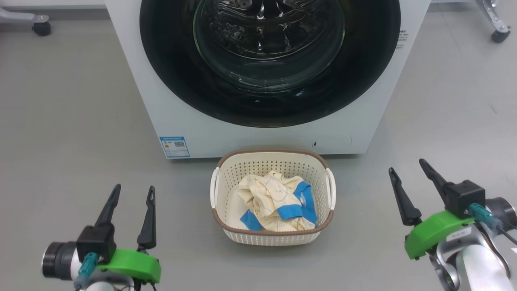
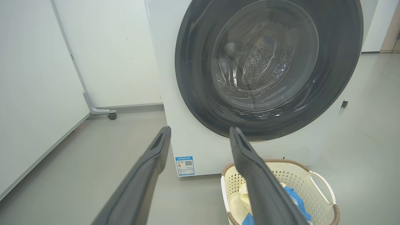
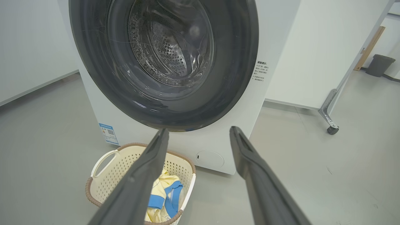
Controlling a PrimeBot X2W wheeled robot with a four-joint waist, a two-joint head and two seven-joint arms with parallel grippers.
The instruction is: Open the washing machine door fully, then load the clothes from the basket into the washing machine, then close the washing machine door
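From the head view we saw the big white front-loading washing machine (image 1: 242,137) with its round black-rimmed glass door (image 1: 169,72) closed. The small cream perforated plastic basket (image 1: 270,151) stood just before it, holding the cream-yellow and blue clothes (image 1: 274,200). The left gripper (image 1: 134,187) and right gripper (image 1: 406,165) were well apart from the basket.

In the left wrist view, the jaws were spread wide and held nothing.

In the right wrist view it was equal: spread, touching nothing.

I see smooth grey floor (image 1: 60,121), white partition panels (image 2: 109,47) on castor feet (image 2: 112,116), and a dark bin (image 3: 378,64) far off
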